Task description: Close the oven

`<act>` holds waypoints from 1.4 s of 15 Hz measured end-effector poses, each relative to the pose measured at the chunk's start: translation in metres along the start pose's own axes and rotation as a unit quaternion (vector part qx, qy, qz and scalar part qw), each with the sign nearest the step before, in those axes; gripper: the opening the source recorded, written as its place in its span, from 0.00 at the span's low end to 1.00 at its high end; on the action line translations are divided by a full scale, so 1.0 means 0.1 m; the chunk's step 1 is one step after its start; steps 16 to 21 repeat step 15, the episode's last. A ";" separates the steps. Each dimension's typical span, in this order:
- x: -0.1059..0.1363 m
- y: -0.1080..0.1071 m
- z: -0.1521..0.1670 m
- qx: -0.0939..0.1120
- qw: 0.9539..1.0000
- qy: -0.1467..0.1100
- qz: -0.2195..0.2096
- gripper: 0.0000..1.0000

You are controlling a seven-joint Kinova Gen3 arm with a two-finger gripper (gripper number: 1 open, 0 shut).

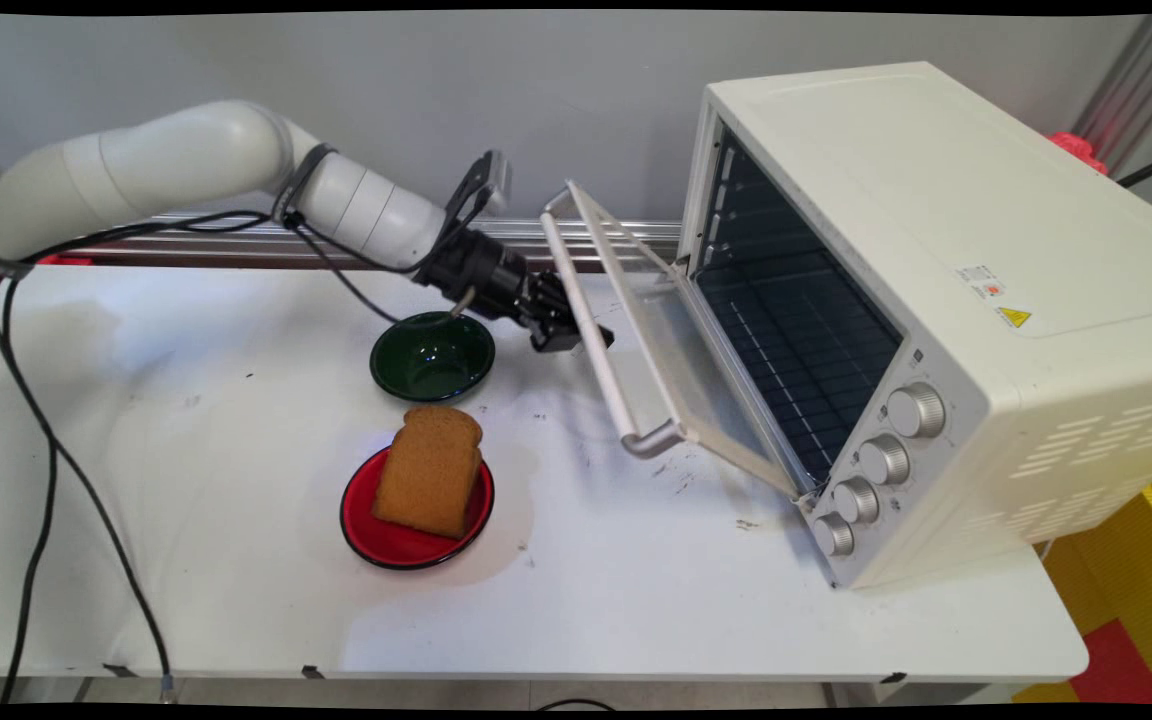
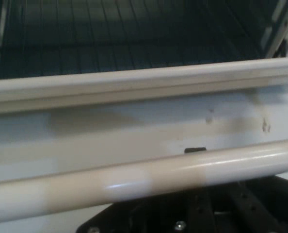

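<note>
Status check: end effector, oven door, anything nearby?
End effector at oven door handle, gripper closed and empty. Oven door partly open. Green bowl beside it; bread on red plate nearer camera.

Main view: set above the near side of the white table (image 1: 236, 600), facing down and across toward the wall behind; wide enough to take in the arm at upper left, the toaster oven (image 1: 936, 300) at right with its door (image 1: 676, 350) hanging half open, and two plates on the tabletop. Hand view: mounted on the hand, aimed along the gripper, pressed very close to the door handle (image 2: 149, 177), with the dark oven racks (image 2: 134, 34) beyond. Shared by both: handle (image 1: 586, 320), door edge (image 2: 134, 85), oven interior (image 1: 796, 320).
</note>
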 end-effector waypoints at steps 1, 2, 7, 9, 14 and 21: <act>0.06 -0.02 0.00 0.000 1.000 0.002 0.001 0.00; 0.11 -0.03 0.00 0.001 1.000 0.004 0.002 0.00; 0.47 -0.09 0.02 0.000 1.000 0.014 0.008 0.00; 0.61 -0.11 0.04 0.000 1.000 0.021 0.010 0.00; 0.90 -0.14 0.10 0.002 0.999 0.035 0.013 0.00; 0.94 -0.15 0.10 0.002 0.999 0.036 0.013 0.00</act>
